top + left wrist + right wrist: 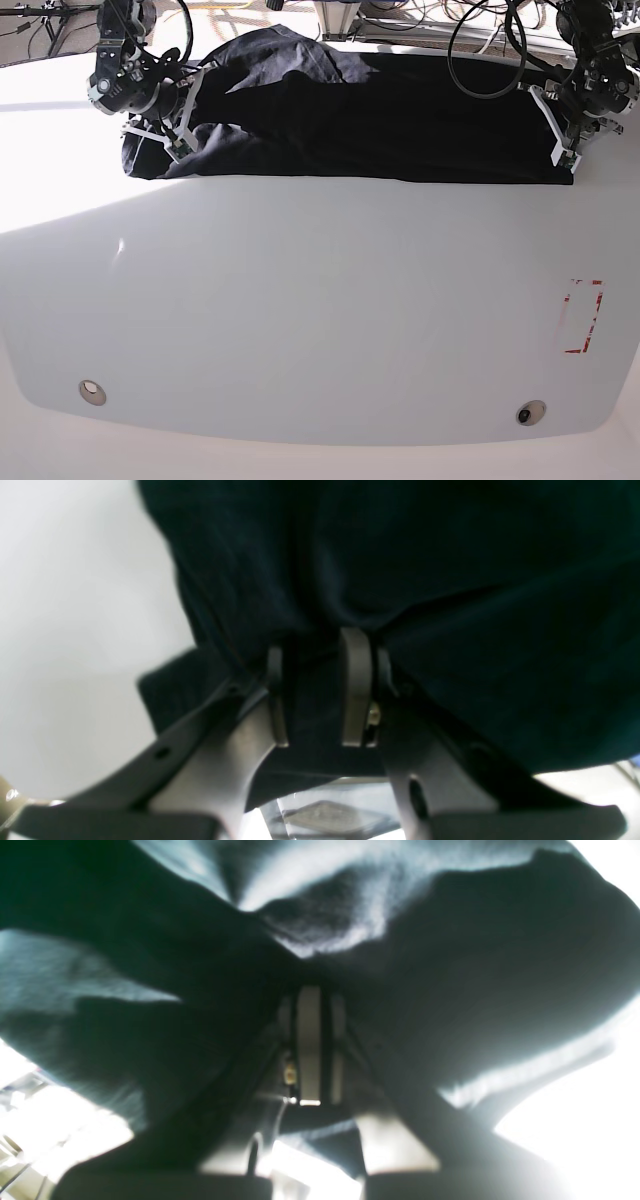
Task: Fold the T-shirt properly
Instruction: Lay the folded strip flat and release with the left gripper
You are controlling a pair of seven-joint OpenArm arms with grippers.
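Right claw (178, 143), at the left of the base view, is clamped on the T-shirt (370, 115) at one end. Black cloth lies across the desk's (320, 300) far edge. Left claw (570, 155) grips the other end, cloth between its narrowed jaws. Lifting both ends evenly should keep the fold straight.
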